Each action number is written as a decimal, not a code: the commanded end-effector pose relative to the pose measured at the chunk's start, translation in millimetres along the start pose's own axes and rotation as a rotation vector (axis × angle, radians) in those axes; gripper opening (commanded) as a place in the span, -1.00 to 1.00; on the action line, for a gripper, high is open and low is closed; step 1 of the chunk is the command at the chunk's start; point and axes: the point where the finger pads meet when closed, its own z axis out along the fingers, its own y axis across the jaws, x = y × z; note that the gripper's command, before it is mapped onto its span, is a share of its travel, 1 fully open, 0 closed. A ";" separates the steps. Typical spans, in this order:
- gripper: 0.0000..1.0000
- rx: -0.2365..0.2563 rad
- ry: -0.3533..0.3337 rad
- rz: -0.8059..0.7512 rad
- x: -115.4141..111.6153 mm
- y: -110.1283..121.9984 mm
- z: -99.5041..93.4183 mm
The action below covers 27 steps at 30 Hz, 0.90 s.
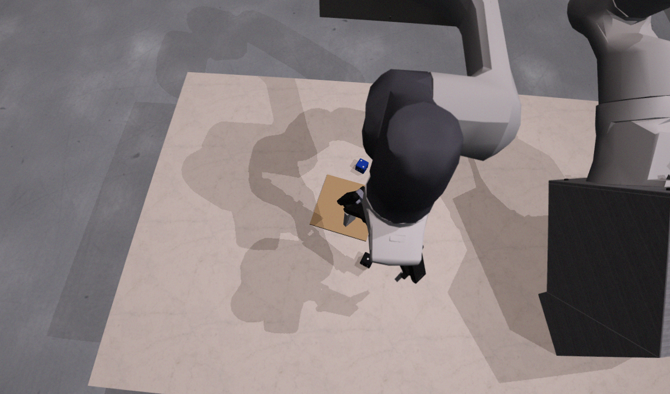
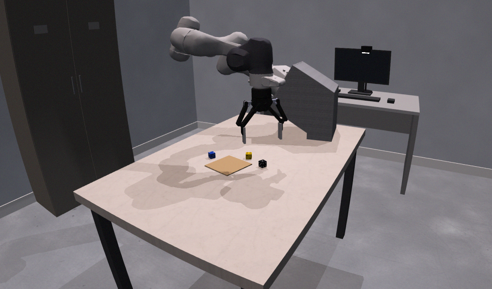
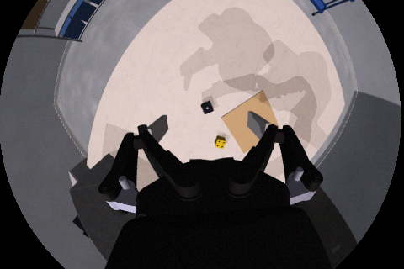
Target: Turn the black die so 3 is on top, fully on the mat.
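The black die (image 2: 262, 163) (image 3: 208, 107) lies on the table just right of the tan mat (image 2: 228, 165) (image 1: 328, 215) (image 3: 236, 127), off it. Its top face is too small to read. A yellow die (image 2: 248, 155) (image 3: 220, 141) sits at the mat's far right edge, and a blue die (image 2: 211, 154) (image 1: 361, 164) sits off its far left corner. My gripper (image 2: 262, 136) (image 3: 207, 120) is open and empty. It hangs well above the table, over the yellow and black dice. In the overhead view the arm hides the yellow die.
The robot's dark grey base block (image 2: 312, 104) (image 1: 616, 264) stands at the back of the table (image 2: 211, 222). A tall cabinet (image 2: 60, 89) stands to the left, and a desk with a monitor (image 2: 362, 66) stands behind.
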 end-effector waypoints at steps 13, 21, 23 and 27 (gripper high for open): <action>1.00 -0.004 0.000 -0.348 0.3 1.6 2.8; -0.51 -0.004 0.000 -0.352 0.3 1.6 2.8; -0.51 -0.004 0.000 -0.352 0.3 1.6 2.8; -0.51 -0.004 0.000 -0.352 0.3 1.6 2.8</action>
